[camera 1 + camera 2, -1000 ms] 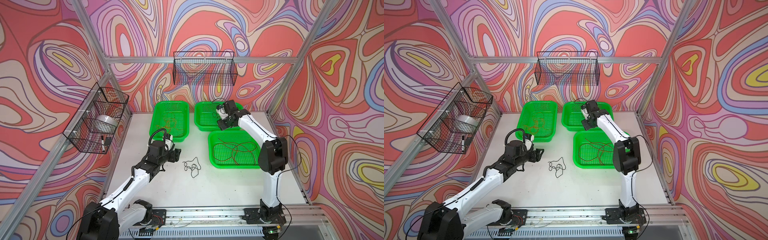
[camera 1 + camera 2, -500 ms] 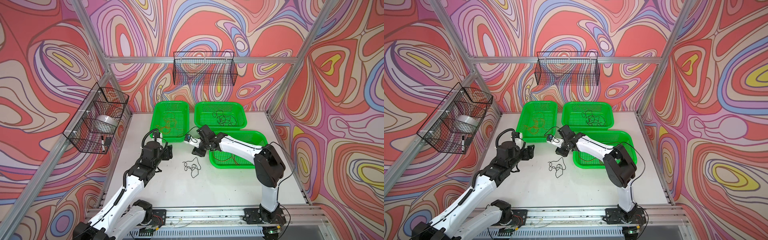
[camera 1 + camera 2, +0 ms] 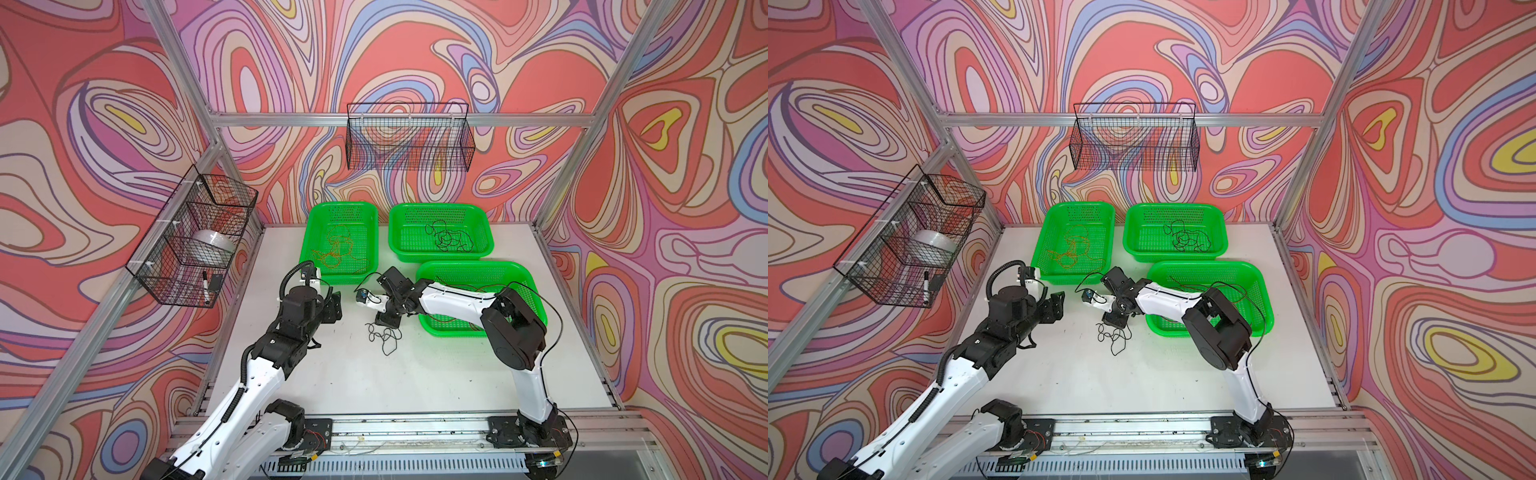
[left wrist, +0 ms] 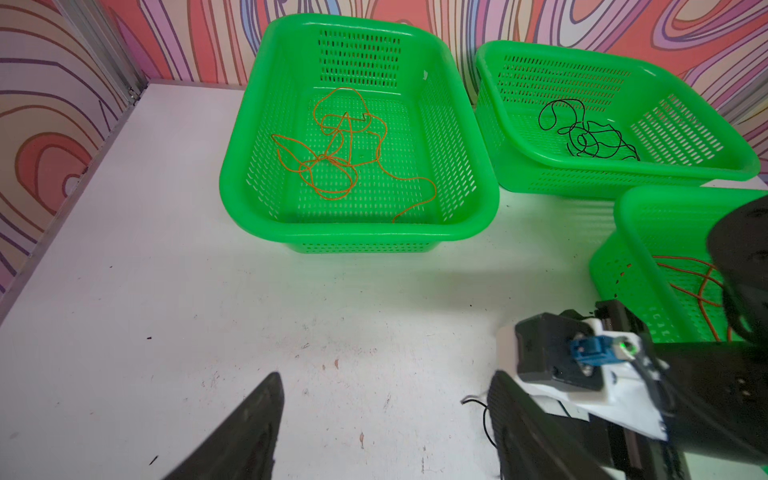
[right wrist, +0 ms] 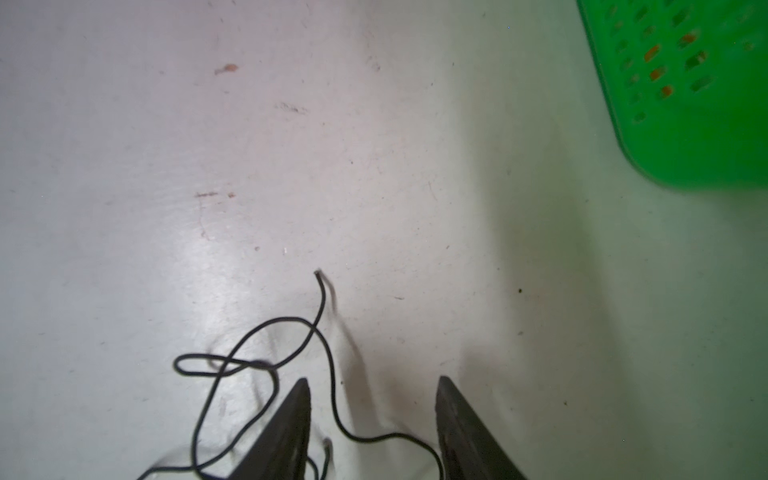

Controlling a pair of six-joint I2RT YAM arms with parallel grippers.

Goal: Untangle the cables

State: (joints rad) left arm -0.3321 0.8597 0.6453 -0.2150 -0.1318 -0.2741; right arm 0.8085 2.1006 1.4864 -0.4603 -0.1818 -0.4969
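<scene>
Smooth white links (image 3: 453, 297), black joints (image 3: 515, 332), corrugated hose (image 3: 288, 276).

We count three green plastic baskets (image 3: 343, 206), two black wire baskets (image 3: 409, 137), two robot arms (image 3: 453, 297), and four cable bunches (image 4: 328, 160): two black, one orange, one reddish.

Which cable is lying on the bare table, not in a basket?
The black cable on the table; all the others lie inside green baskets.

Saw glossy, perforated plastic in the green baskets (image 4: 357, 236). Found the white table (image 4: 166, 291) matt and faintly scuffed.
</scene>
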